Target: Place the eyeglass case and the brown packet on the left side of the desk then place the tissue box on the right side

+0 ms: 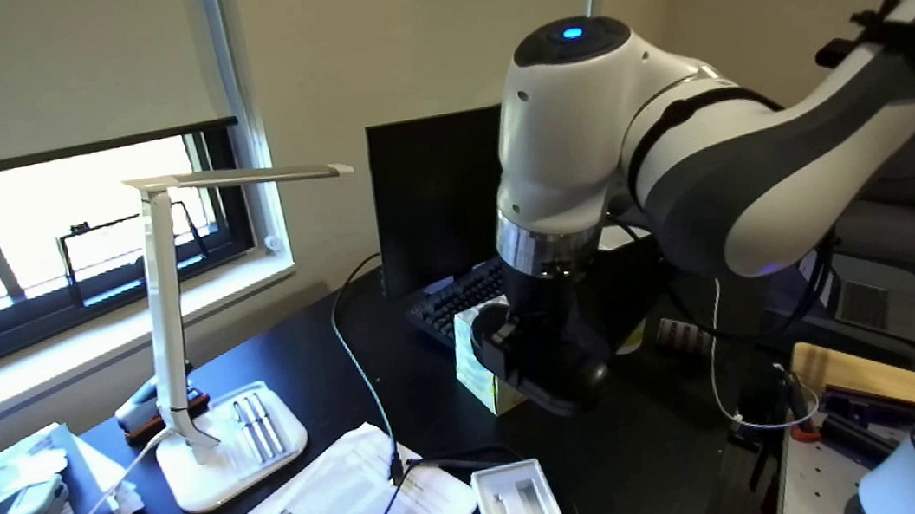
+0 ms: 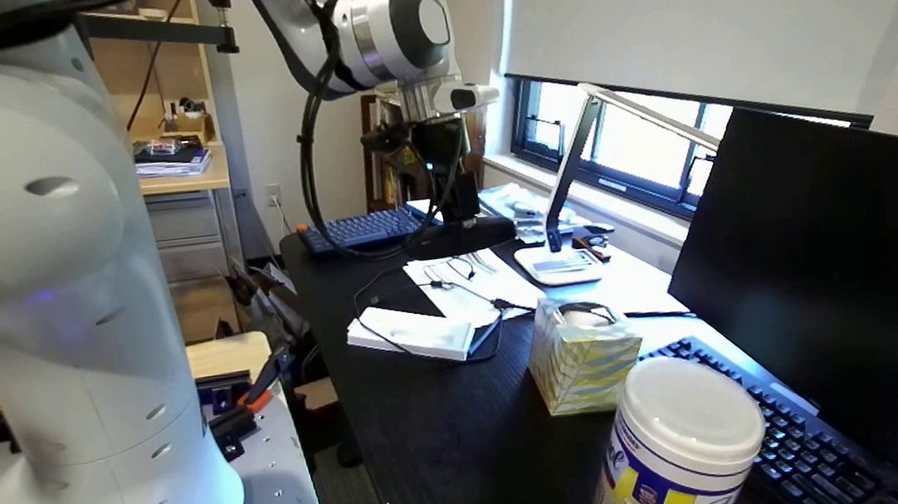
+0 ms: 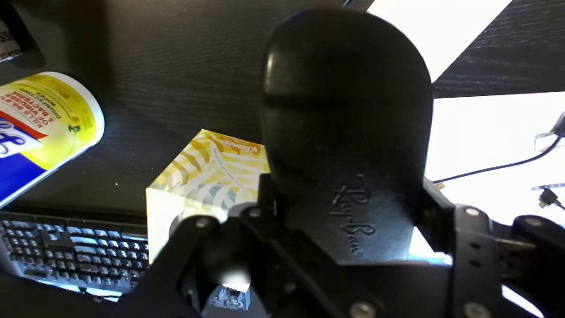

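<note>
In the wrist view, the claw (image 3: 351,201) grips the black glasses case (image 3: 346,101) between its two fingers, held above the dark desk (image 3: 185,79). The tissue box (image 3: 234,170) stands on the desk, partly hidden by the claw, with a keyboard (image 3: 75,254) and a wipes tub (image 3: 48,128) near it. In an exterior view, the brown packet (image 1: 684,336) lies on the desk, in shadow. In an exterior view, the tissue box stands between the wipes tub and some papers (image 2: 473,287); the glasses case hangs beneath the arm (image 2: 393,37).
</note>
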You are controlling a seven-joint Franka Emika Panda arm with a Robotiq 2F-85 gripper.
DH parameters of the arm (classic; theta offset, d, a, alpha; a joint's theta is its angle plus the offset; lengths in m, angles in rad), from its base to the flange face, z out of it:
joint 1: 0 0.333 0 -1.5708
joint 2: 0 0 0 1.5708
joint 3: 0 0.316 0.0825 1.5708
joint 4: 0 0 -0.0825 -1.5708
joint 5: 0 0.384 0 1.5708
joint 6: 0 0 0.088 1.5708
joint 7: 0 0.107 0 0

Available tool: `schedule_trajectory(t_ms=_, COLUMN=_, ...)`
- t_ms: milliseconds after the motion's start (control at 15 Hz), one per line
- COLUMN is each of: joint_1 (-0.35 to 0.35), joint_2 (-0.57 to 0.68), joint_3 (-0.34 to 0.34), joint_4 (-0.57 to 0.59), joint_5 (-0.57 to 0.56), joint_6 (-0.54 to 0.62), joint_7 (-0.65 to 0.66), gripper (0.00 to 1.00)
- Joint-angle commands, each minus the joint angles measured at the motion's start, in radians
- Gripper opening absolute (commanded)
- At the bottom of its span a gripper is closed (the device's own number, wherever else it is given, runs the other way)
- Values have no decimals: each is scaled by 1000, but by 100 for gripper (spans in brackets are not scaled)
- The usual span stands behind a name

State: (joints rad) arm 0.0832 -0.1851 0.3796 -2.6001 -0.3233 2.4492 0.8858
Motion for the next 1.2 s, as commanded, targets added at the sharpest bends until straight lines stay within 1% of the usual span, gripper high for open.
schedule_trajectory(t_ms=0, joint_1=25, joint_2=2, joint_3=-27, joint_4=2, joint_5=-5, joint_6=-3, joint_7=2, gripper=49)
schedule_trajectory(t_ms=67, joint_1=32, joint_2=6, joint_3=-36, joint_4=-5, joint_5=3, joint_6=24, joint_7=-35, gripper=49)
schedule_trajectory(t_ms=133, joint_1=43, joint_2=37, joint_3=-46, joint_4=-4, joint_5=21, joint_6=74, joint_7=-65, gripper=49)
schedule_trajectory(t_ms=333, joint_1=72, joint_2=169, joint_3=-60, joint_4=28, joint_5=58, joint_6=214, joint_7=-116, gripper=49)
schedule_trajectory(t_ms=467, joint_1=88, joint_2=254, joint_3=-68, joint_4=50, joint_5=57, joint_6=285, joint_7=-123, gripper=49)
schedule_trajectory(t_ms=533, joint_1=105, joint_2=300, joint_3=-74, joint_4=61, joint_5=91, joint_6=316, joint_7=-153, gripper=49)
schedule_trajectory(t_ms=600, joint_1=81, joint_2=350, joint_3=-47, joint_4=81, joint_5=121, joint_6=341, joint_7=-176, gripper=49)
schedule_trajectory(t_ms=733, joint_1=81, joint_2=423, joint_3=-28, joint_4=122, joint_5=156, joint_6=345, joint_7=-204, gripper=49)
schedule_trajectory(t_ms=800, joint_1=84, joint_2=451, joint_3=-26, joint_4=144, joint_5=149, joint_6=330, joint_7=-197, gripper=49)
schedule_trajectory(t_ms=867, joint_1=156, joint_2=477, joint_3=-86, joint_4=171, joint_5=184, joint_6=314, joint_7=-229, gripper=49)
schedule_trajectory(t_ms=1000, joint_1=217, joint_2=528, joint_3=-133, joint_4=227, joint_5=157, joint_6=290, joint_7=-207, gripper=49)
schedule_trajectory(t_ms=1133, joint_1=298, joint_2=572, joint_3=-193, joint_4=280, joint_5=121, joint_6=263, joint_7=-167, gripper=49)
